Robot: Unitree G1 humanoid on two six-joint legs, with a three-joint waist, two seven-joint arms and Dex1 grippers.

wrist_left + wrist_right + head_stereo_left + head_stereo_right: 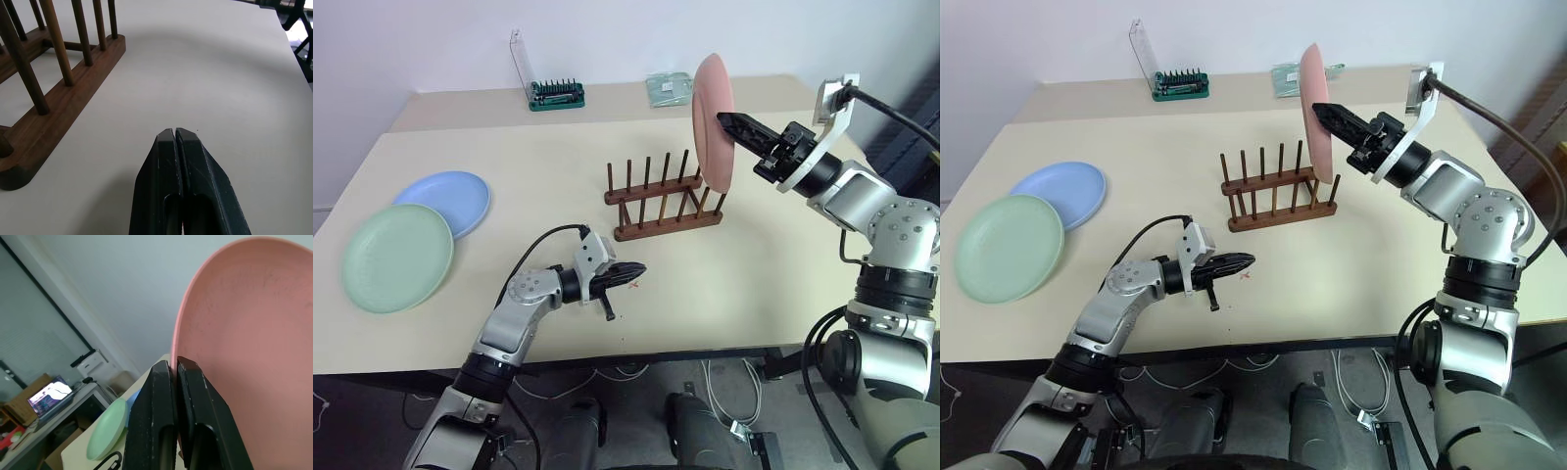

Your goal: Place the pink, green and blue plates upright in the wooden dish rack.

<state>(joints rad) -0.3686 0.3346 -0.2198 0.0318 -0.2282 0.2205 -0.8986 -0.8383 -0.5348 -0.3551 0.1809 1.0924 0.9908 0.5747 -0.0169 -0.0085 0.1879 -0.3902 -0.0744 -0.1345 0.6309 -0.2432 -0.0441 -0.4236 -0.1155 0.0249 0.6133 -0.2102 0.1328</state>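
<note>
Head views: the right gripper (728, 121) holds the pink plate (713, 117) on edge, fingers pinching its rim, above the right end of the wooden dish rack (661, 199), ready for lowering between pegs. The green plate (397, 257) and blue plate (446, 199) lie flat near the worktop (754, 274)'s left edge.

Left wrist view: the left gripper (177, 134), fingers closed and empty, hovers over bare worktop beside the rack.

Right wrist view: closed fingers (154, 401) clamp the plate's rim.

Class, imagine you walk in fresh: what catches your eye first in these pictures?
The pink plate stands out first, held on edge by the right gripper above the right end of the wooden dish rack. Next come the green plate and blue plate, overlapping flat at the table's left.
</note>
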